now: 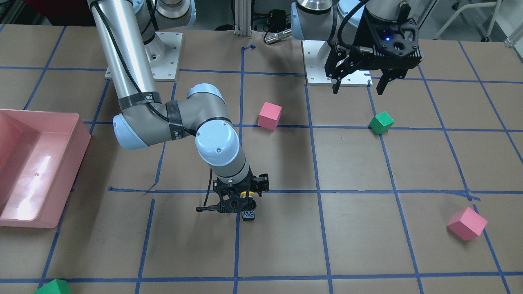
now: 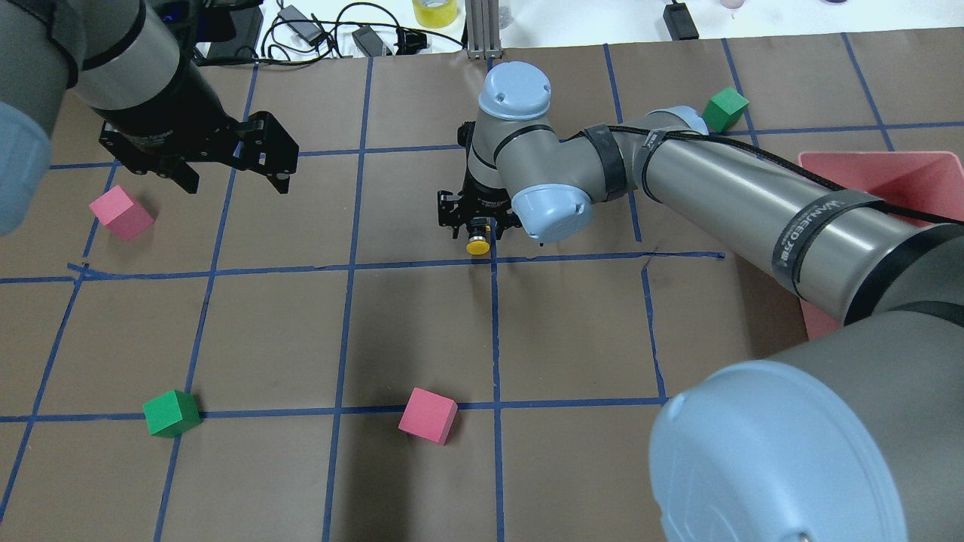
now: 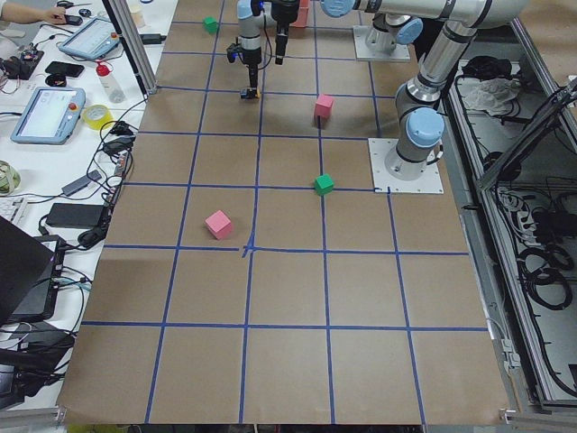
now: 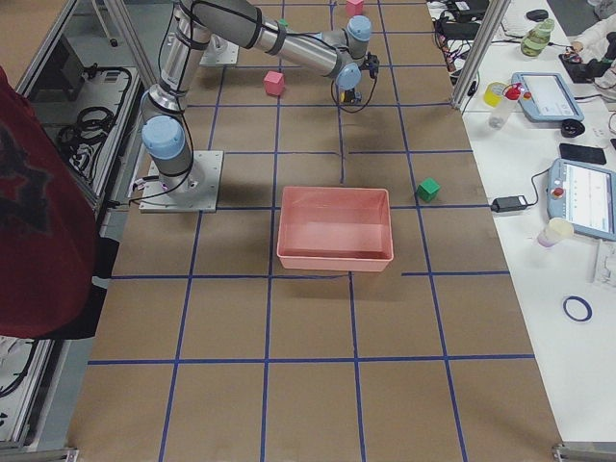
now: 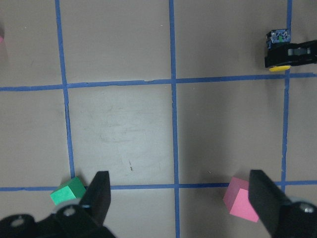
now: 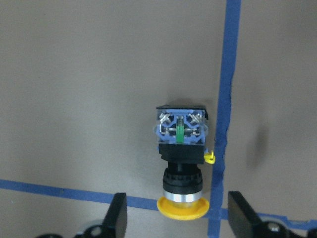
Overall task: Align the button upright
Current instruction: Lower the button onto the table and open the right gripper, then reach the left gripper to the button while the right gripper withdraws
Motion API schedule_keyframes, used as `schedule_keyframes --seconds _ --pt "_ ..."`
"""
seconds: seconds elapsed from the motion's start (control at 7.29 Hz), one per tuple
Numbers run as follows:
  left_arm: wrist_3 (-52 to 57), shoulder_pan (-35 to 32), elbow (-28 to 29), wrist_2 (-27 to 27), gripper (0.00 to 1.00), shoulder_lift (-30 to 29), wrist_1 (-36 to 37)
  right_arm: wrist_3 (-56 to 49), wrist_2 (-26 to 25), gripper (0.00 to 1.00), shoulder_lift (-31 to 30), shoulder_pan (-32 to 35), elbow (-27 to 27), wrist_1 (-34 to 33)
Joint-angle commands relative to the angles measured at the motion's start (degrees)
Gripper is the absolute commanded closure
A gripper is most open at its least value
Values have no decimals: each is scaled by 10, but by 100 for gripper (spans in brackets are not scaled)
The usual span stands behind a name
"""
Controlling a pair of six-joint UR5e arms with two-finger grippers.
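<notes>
Brown paper (image 2: 572,331) covers the whole table, and blue tape divides it into squares; one tape crossing (image 2: 494,262) near the middle serves well as a reference. The button (image 6: 181,148) lies on its side just beside this crossing, on the side away from the robot. Its yellow cap points toward the robot and reaches over the tape line, and its blocky contact base points away, so it is not upright. The right gripper (image 6: 177,206) is low over the button with its fingers (image 6: 118,218) spread. One finger stands on each side of the cap, and a gap shows on both sides, so it grips nothing. The left gripper (image 5: 179,181) hangs above the paper, well apart from the crossing on the robot's left, also with fingers wide apart and nothing between them. A pink cube (image 2: 428,415) sits nearer to the robot than the crossing. A green cube (image 2: 172,412) is at the same depth but farther left. A second pink cube (image 2: 120,213) lies far to the left of the crossing, below the left gripper in the overhead view. A second green cube (image 2: 724,109) sits beyond the crossing to the right, and a pink tray (image 2: 904,173) stands nearer to the robot than that cube and slightly farther right.
</notes>
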Motion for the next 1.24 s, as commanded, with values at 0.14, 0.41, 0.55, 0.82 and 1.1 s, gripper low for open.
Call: schedule_keyframes --seconds 0.14,0.41,0.55,0.82,1.1 --pt "-65 -5 -19 -6 0 -6 7 -4 -8 9 -78 -1 11 70" --pt "-125 -59 -76 -4 0 -14 98 -5 -13 0 -117 -14 11 153" --pt "-169 -83 -126 -4 0 -21 179 -14 -37 0 -132 -36 12 177" --pt "-216 -130 -215 1 0 -53 358 -85 -40 0 -208 -103 11 287" --pt "-235 -163 -278 26 0 -120 569 -87 -42 0 -260 -134 9 335"
